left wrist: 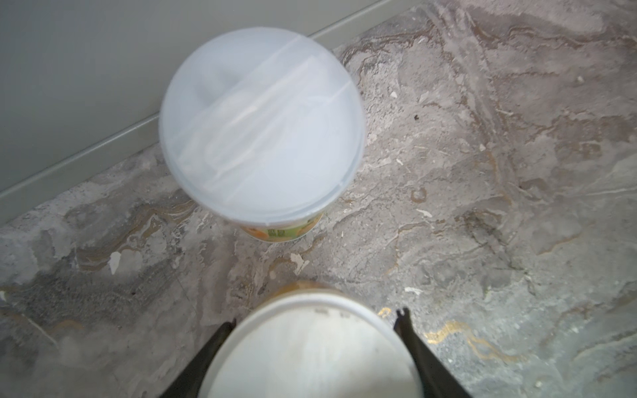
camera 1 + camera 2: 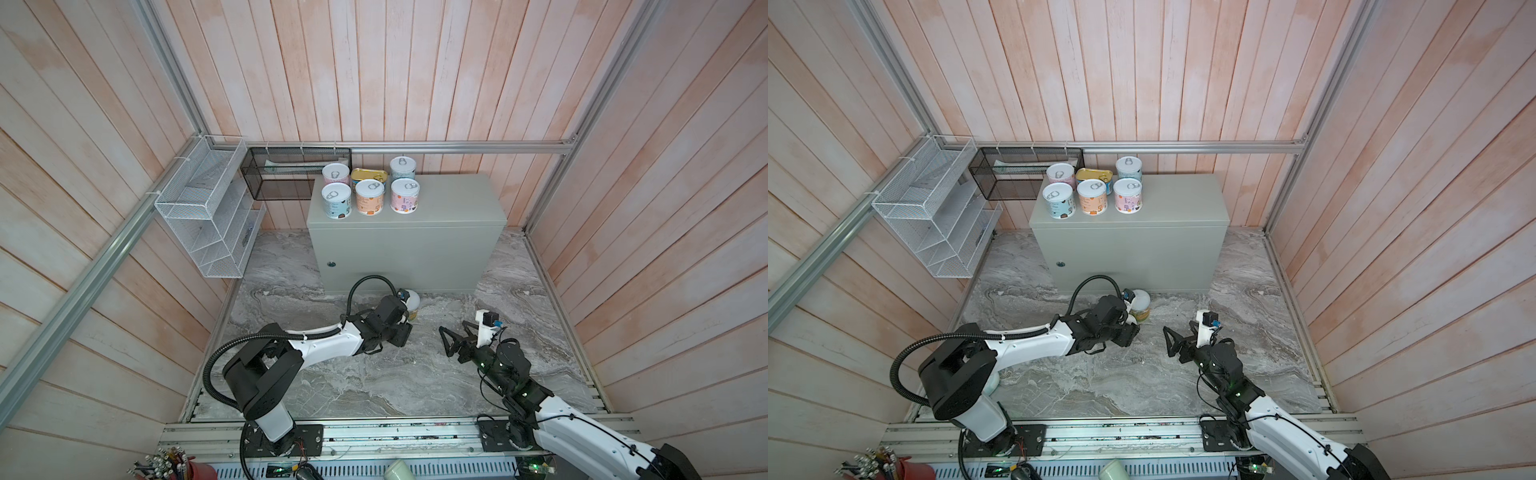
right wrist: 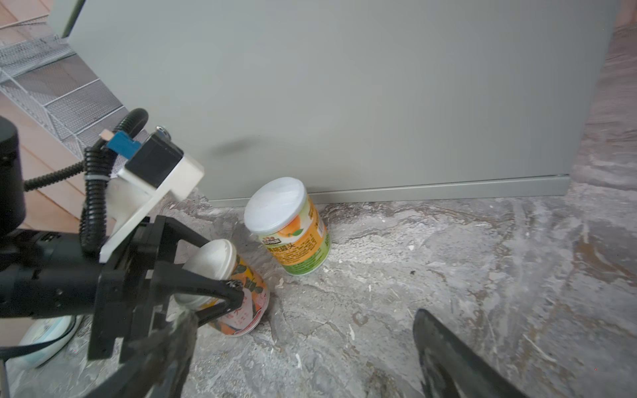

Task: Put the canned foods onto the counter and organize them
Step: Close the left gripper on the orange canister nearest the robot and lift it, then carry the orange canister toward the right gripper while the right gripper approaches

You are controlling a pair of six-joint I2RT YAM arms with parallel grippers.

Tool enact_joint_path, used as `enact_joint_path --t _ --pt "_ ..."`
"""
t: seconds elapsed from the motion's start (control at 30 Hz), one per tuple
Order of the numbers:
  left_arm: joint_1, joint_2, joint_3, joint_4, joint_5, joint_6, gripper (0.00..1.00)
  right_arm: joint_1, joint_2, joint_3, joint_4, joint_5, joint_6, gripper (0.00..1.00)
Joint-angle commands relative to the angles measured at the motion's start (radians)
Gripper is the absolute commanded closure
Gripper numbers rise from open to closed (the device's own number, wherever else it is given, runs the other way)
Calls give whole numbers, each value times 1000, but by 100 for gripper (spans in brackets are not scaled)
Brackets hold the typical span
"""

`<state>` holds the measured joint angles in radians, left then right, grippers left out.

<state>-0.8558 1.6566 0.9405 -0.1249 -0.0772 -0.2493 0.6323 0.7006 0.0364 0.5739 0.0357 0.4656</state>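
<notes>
Your left end effector (image 1: 315, 320) is clamped on the held can (image 3: 253, 296), a white-lidded one with an orange label. The right wrist view shows it tilted and low over the marble tabletop (image 2: 374, 386). You cannot tell whether its base touches.

The standing can (image 3: 293, 234), also white-lidded, is upright on the tabletop, close against the foot of the counter (image 2: 440, 208). It is near the held can but not touching it.

Your right end effector (image 2: 444, 341) has its jaws spread wide with nothing between them. It hangs low over the middle of the tabletop, apart from both cans.

Six more are grouped on the left half of the counter's flat top, in two rows of three. The front row has the blue-labelled can (image 2: 336, 203), the orange-labelled can (image 2: 369, 199) and the pink-labelled can (image 2: 405, 197). Behind them are the pale pink can (image 2: 336, 174), the gold tin (image 2: 365, 173), partly hidden, and the pale blue can (image 2: 402, 165).
</notes>
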Motion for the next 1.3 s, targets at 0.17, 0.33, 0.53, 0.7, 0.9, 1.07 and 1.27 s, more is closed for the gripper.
enact_joint_path --t 0.17,0.33,0.53,0.7,0.9,1.07,1.27 --pt "43 -64 28 -20 68 -35 52 38 45 -5 77 -38 -59 2" --pt "43 -65 81 -88 70 -50 53 70 50 0 93 -65 -95 2" --pt "43 -62 138 -142 87 -65 54 120 56 8 90 -41 -123 2" --pt "44 -61 199 -197 136 -78 55 156 54 13 86 -12 -144 2" --pt "20 -47 309 -330 149 -64 55 187 30 14 74 11 -166 2" --pt "-5 -65 341 -351 187 -72 56 197 17 13 70 21 -168 3" --pt "-27 -90 360 -354 232 -97 56 231 11 26 57 57 -179 2"
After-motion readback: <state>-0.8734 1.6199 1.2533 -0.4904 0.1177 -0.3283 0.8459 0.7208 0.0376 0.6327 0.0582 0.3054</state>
